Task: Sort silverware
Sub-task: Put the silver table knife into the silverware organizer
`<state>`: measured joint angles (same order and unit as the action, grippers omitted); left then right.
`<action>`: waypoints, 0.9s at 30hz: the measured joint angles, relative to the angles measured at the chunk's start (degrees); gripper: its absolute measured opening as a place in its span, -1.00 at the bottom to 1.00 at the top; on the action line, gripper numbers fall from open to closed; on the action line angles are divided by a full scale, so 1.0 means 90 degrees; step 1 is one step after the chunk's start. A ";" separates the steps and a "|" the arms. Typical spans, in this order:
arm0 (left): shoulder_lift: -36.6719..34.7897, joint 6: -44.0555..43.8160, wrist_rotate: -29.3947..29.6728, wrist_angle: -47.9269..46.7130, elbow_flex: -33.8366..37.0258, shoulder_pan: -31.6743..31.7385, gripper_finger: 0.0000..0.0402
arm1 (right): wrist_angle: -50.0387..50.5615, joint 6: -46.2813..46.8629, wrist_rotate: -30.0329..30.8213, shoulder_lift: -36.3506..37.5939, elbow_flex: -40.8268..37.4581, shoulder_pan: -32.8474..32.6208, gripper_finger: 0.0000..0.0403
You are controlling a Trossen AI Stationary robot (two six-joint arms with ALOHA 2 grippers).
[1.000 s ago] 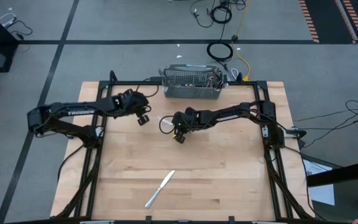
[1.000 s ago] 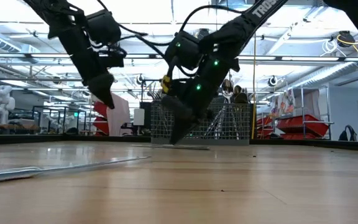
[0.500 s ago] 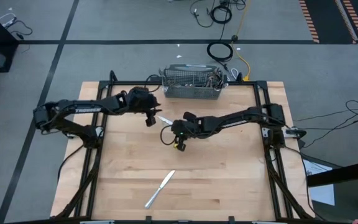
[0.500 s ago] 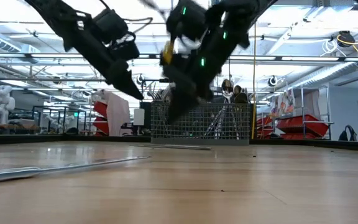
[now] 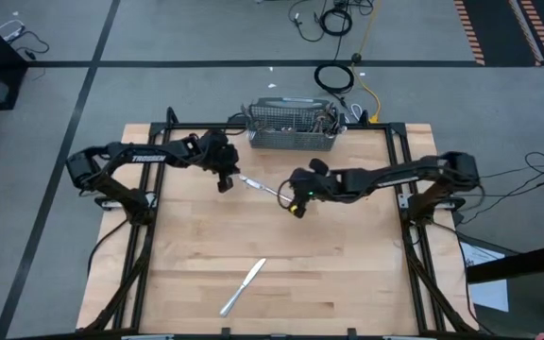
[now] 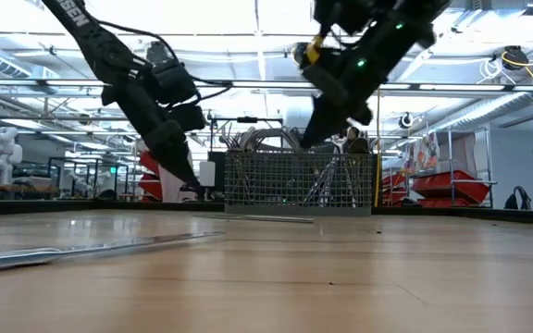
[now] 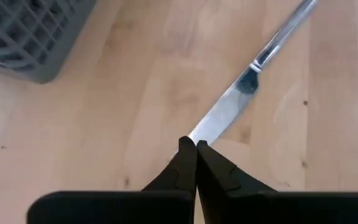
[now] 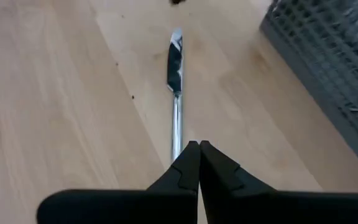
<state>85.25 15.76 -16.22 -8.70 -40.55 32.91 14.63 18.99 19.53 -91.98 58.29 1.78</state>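
Table knife [image 5: 261, 186]: lying flat on the worktop [image 5: 348, 274] between both arms, blade tip toward the closed left hand [image 5: 227, 182], handle end toward the closed right hand [image 5: 296, 207]. Judged light, rigid, slick; better gripped mid-handle.

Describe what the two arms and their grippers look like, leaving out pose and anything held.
Both arms are dark, nearly black, slim and jointed, with thin black cables looped alongside. The left arm carries white lettering on its link. The right arm shows small green lights and a yellow patch near its wrist. The left gripper and the right gripper each end in two black fingers tapering to a point.
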 joint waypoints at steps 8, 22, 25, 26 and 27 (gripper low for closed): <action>0.0000 -0.0031 -0.0124 0.0412 0.0483 0.0116 -0.98 | -0.0172 0.0171 0.0033 0.0526 -0.0431 0.0051 -1.00; 0.0477 -0.0328 -0.0188 0.1452 0.0703 0.0079 -0.99 | -0.0398 0.0169 0.0004 0.0506 -0.0431 0.0134 -1.00; 0.0645 -0.0334 -0.0188 0.1267 0.0715 0.0079 -0.99 | -0.0400 0.0169 0.0004 0.0504 -0.0431 0.0136 -1.00; 0.0703 -0.0328 -0.0188 0.1302 0.0714 0.0077 -1.00 | -0.0400 0.0169 0.0004 0.0504 -0.0431 0.0136 -1.00; 0.0768 -0.0324 -0.0191 0.1338 0.0713 0.0077 -1.00 | -0.0400 0.0168 0.0004 0.0504 -0.0431 0.0136 -1.00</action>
<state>92.17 12.85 -17.94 3.34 -34.13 33.61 11.03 20.51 19.57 -87.44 54.41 3.01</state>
